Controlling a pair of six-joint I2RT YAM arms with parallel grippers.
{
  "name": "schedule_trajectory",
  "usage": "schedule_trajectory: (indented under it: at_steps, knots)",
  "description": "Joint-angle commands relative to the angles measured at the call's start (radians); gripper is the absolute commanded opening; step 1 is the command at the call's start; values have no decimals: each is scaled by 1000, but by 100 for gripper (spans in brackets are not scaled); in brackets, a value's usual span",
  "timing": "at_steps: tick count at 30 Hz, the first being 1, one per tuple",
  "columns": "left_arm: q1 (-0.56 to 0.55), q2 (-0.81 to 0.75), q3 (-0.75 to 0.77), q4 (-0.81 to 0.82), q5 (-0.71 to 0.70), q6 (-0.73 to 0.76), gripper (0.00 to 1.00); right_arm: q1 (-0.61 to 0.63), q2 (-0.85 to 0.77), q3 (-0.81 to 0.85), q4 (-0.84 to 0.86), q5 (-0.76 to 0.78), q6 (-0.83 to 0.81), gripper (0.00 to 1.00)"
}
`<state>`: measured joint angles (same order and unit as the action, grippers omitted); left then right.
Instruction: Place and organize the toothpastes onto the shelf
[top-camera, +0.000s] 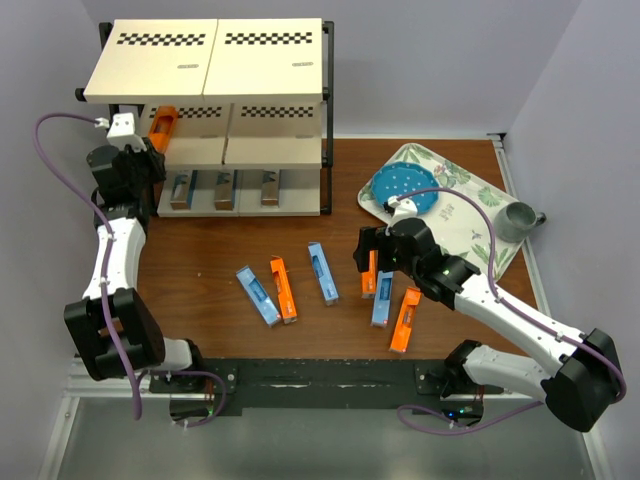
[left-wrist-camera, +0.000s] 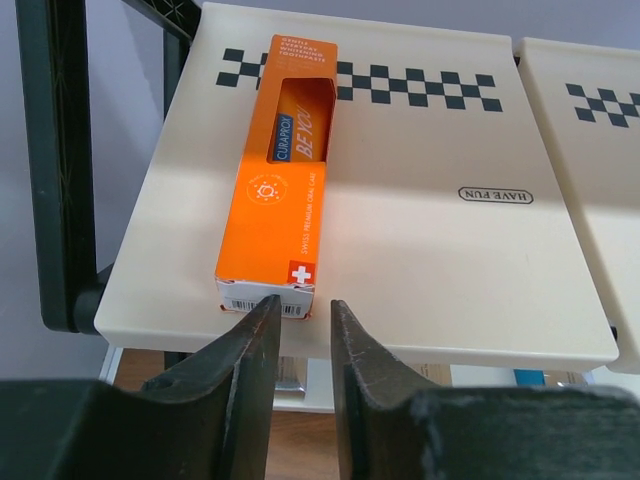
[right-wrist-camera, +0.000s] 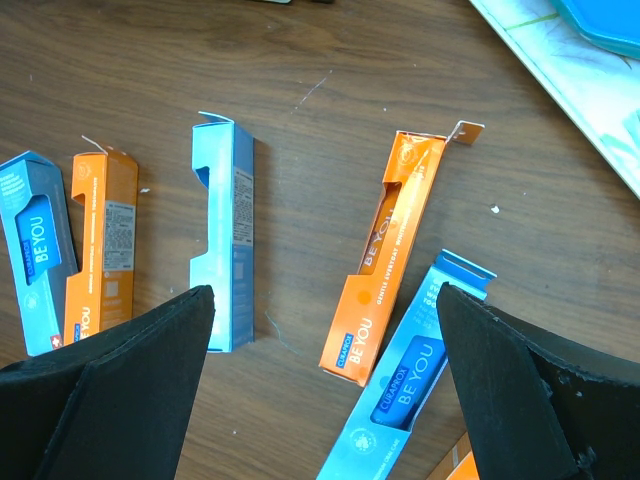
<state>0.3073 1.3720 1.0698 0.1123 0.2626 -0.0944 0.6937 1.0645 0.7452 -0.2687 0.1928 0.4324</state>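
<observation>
The shelf (top-camera: 205, 60) stands at eleven o'clock, with an orange carton (top-camera: 163, 126) on its middle board, the left gripper (top-camera: 148, 152) just beside it, and three grey cartons (top-camera: 224, 190) on the bottom board. Six loose cartons (top-camera: 322, 273) lie on the table (top-camera: 200, 255) from centre toward five o'clock, the right gripper (top-camera: 368, 255) over them. A tray (top-camera: 470, 215) at two o'clock bears a plate (top-camera: 402, 188), with a cup (top-camera: 515, 220) at its right edge.

One orange carton (top-camera: 370, 286) is partly hidden under the right end effector (top-camera: 370, 258); print on bottom-shelf cartons (top-camera: 224, 190) too small to be read.
</observation>
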Motion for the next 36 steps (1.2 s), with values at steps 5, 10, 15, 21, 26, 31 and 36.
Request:
schedule_trajectory:
  at_steps: [5, 10, 15, 21, 26, 31, 36]
  knots:
    - [3, -13, 27, 55, -66, -4, 26, 3, -8, -3, 33, 22, -15, 97]
    - [9, -19, 18, 61, -71, -2, 18, 3, -8, -3, 33, 23, -15, 97]
    - [9, -16, 10, 82, -30, 2, 26, 3, -6, -1, 33, 25, -15, 97]
    - [12, -33, -22, 99, 9, 30, 48, 3, -11, 0, 29, 31, -20, 97]
    - [16, -24, -36, 135, 36, 35, 54, 4, -11, -3, 31, 31, -20, 97]
    - [16, 7, -33, 171, 52, 33, 55, 3, -12, -4, 33, 31, -20, 97]
    - [15, 38, -21, 197, 56, 33, 50, 1, -8, -3, 34, 33, -20, 97]
